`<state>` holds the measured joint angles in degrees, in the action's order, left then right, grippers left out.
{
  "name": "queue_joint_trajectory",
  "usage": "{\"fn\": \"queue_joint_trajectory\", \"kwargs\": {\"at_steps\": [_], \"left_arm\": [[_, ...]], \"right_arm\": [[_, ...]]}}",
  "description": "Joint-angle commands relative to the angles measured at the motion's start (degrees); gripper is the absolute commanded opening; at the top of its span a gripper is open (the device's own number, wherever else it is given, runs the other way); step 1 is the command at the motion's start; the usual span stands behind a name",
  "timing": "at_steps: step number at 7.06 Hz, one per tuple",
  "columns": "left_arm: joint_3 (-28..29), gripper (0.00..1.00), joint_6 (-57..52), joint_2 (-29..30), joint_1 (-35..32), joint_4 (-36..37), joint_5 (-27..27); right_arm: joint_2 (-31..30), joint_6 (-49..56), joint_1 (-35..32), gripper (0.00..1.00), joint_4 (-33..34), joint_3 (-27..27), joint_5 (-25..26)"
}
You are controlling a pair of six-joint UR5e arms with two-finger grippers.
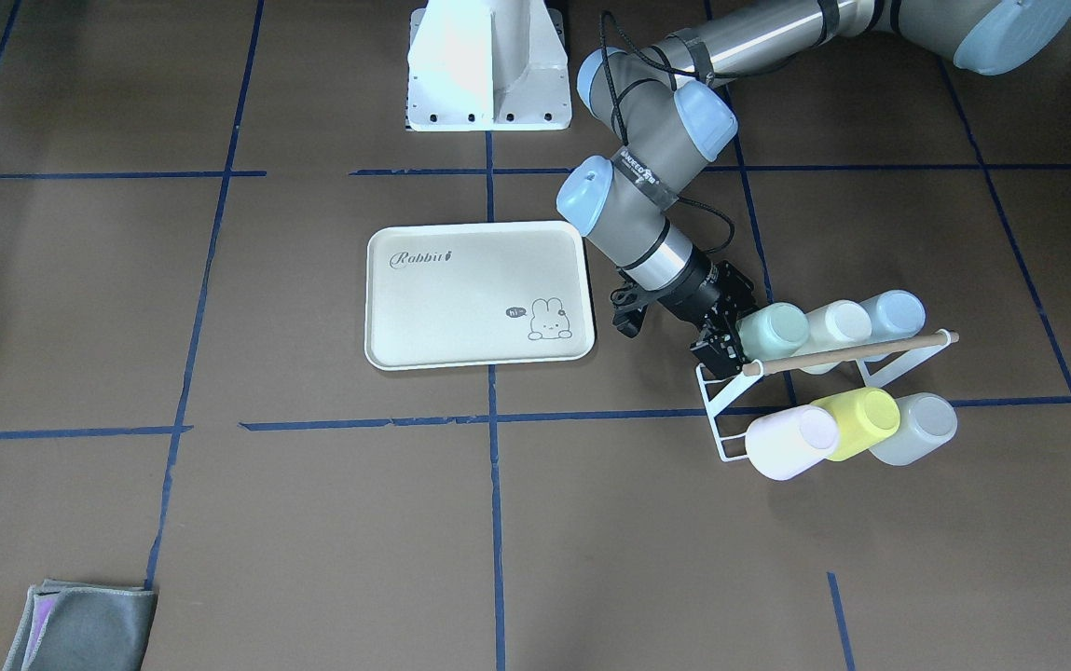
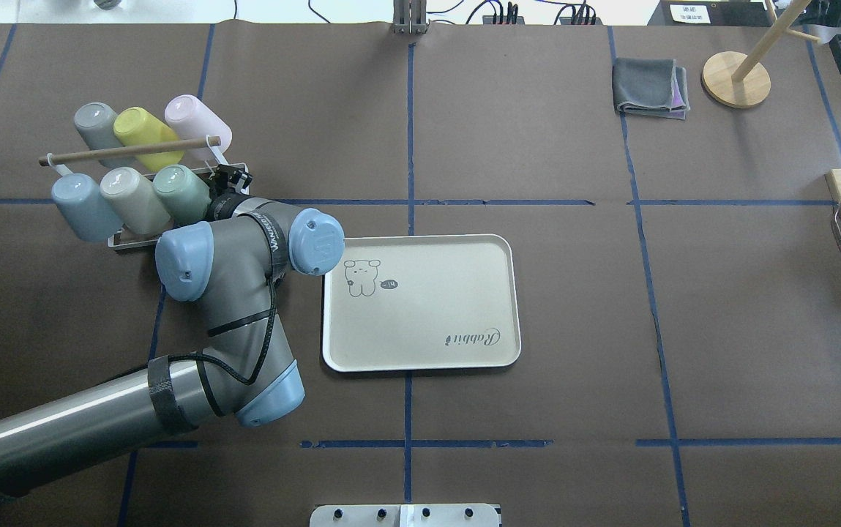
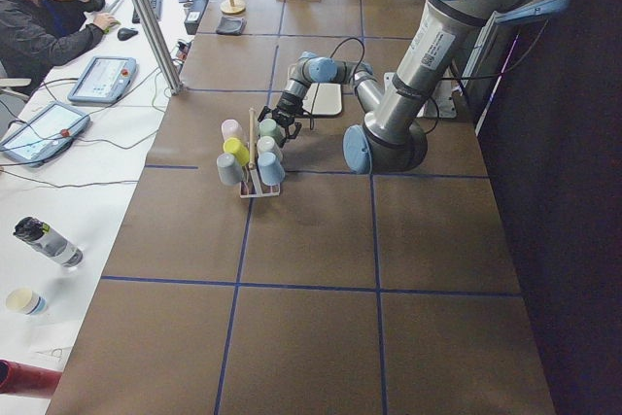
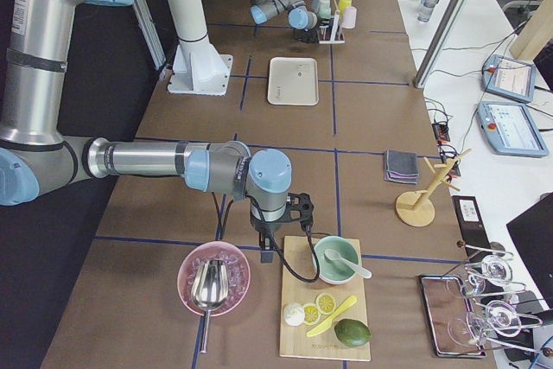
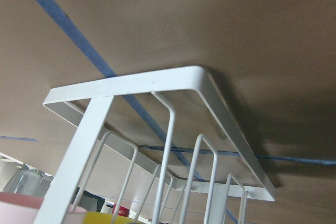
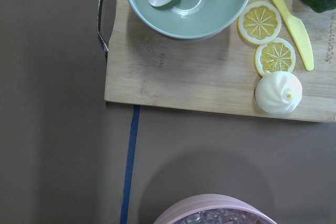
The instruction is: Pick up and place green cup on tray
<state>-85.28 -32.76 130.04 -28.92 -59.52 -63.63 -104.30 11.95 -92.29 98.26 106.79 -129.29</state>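
Six cups hang on a white wire rack (image 1: 714,403) at the far left of the worktop (image 2: 537,110) in the overhead view, in two rows of three.

- Green cup (image 1: 771,328): end cup of the row nearer the robot, on the tray side. Tilted, closed base pointing up and out, touching the cream cup (image 1: 838,324) beside it. Not yet off the rack.
- A wooden rod (image 1: 857,351) runs along the rack top, just beside that row.
- Tray (image 1: 460,308): flat on the worktop to the right of the rack in the overhead view, near it but apart, with nothing on it.
- Left claw (image 1: 720,343): at the rack's tray-side end, close against the green cup's lower end. Fingers are masked by the wrist and wire, and the wrist camera shows mostly rack wire; the claw is wide open, but I cannot tell whether it has contact.
- Right claw (image 4: 275,239): well apart at the other end of the worktop, by a wooden board (image 6: 210,77). It is fully open.

Handling judgement: the cup looks like thin, smooth plastic, so light, fairly stiff and slippery under hard pads. Pinch across the side wall at mid-body with modest squeeze, then draw it out along its own tilt. The rack looks light and may drag along, and the neighbouring cup may be nudged.
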Motion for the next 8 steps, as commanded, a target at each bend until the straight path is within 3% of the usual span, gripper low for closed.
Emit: {"fn": "queue_joint_trajectory", "kwargs": {"at_steps": [1, 5, 8], "left_arm": [[-0.2, 0.67, 0.1, 0.1, -0.1, 0.2, 0.0], [-2.3, 0.65, -0.1, 0.3, -0.4, 0.6, 0.0], [-8.7, 0.65, -0.7, -0.1, -1.1, 5.2, 0.0]], "right_arm": [[0.0, 0.0, 0.0, 1.00, 0.0, 0.0, 0.0], [0.0, 0.0, 0.0, 1.00, 0.0, 0.0, 0.0], [0.0, 0.0, 0.0, 1.00, 0.0, 0.0, 0.0]]}}
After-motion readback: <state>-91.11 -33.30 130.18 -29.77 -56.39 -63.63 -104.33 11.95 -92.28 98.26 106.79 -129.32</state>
